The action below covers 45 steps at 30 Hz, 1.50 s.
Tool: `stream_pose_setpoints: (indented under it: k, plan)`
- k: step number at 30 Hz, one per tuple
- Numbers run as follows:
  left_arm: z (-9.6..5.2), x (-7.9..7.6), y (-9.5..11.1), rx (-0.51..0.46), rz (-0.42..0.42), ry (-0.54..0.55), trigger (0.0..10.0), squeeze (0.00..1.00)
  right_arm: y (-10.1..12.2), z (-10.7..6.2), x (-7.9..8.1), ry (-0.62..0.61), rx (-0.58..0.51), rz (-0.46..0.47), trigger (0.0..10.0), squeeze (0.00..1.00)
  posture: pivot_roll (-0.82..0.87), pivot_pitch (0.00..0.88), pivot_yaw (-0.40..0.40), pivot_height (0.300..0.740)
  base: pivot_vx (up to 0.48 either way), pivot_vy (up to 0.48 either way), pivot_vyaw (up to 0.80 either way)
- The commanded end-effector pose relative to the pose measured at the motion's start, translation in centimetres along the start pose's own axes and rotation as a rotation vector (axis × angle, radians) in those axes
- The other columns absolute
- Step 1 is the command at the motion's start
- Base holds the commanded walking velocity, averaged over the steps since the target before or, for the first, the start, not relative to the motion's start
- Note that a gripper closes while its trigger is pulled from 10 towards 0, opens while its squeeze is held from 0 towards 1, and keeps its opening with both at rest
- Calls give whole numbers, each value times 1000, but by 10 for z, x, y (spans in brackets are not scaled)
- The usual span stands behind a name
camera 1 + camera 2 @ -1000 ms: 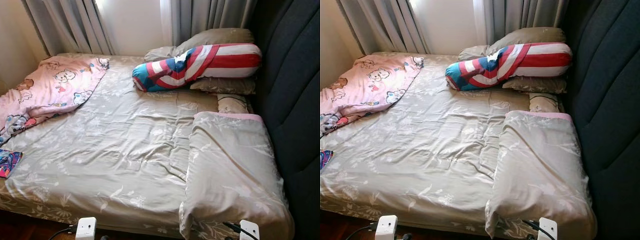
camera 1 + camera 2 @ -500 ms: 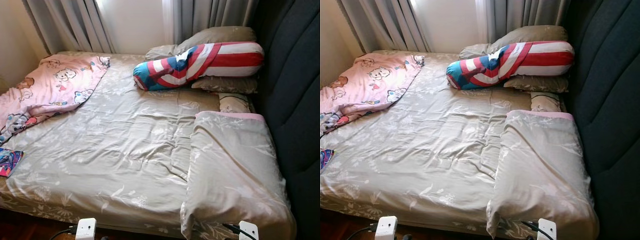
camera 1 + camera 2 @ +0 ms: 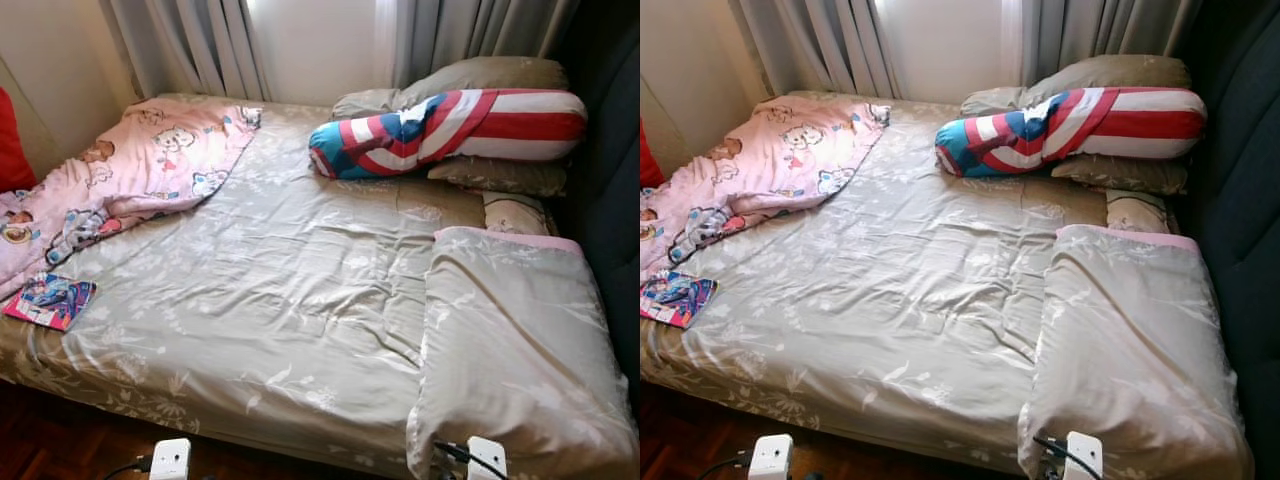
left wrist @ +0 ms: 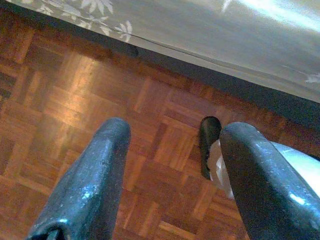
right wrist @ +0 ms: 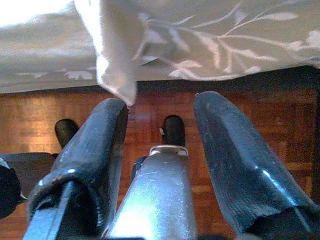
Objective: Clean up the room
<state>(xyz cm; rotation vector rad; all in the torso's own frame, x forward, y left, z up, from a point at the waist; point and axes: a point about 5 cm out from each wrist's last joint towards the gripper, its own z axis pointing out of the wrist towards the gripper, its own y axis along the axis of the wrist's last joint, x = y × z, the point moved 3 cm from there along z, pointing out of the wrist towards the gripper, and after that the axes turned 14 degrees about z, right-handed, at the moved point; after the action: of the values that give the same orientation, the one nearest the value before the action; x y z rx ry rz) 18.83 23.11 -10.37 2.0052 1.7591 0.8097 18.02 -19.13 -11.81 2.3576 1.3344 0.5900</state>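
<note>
the robot stands at the side of the bed (image 3: 250, 300), both arms hanging low by the mattress edge, nothing in hand. the left gripper (image 4: 170, 175) points down at the parquet floor (image 4: 75, 100), its 2 fingers spread apart with only wood between them. the right gripper (image 5: 160, 150) hangs under the drooping corner of the folded beige quilt (image 3: 520, 350), fingers likewise parted and gripping nothing.

the step in hand looks like sizing up what to tidy first. the loose things sit on the robot's left: a small colourful book (image 3: 50, 300) flat on the sheet near the bed's front edge, and the pink cartoon blanket (image 3: 140, 170) crumpled toward the wall. the striped red, white and blue bolster (image 3: 450, 125) lies slantwise on the beige pillows (image 3: 480, 80) at the head.

to do it well, i'd say it should shuffle to its left until the book is squarely in front, then raise the left arm over the mattress edge and come down on the book's near edge, since a flat thing on soft bedding will sink and slide if pushed from above.

the book is well apart from both jaws, up on the bed while they hang below the mattress line; the quilt corner is just beside the right fingers.
</note>
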Motion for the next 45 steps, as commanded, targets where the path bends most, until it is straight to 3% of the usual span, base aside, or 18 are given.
stream_pose_setpoints:
  k: [1,45]
  plan:
    - [-1,1,-6,29,10,0,10000,0,-2,0,1,0,7,-4,10000,0,7,91,41,740,0,356,0]
    - [-1,4,-6,29,5,5,10000,0,-4,0,4,14,15,1,10000,0,17,83,42,740,0,397,0]
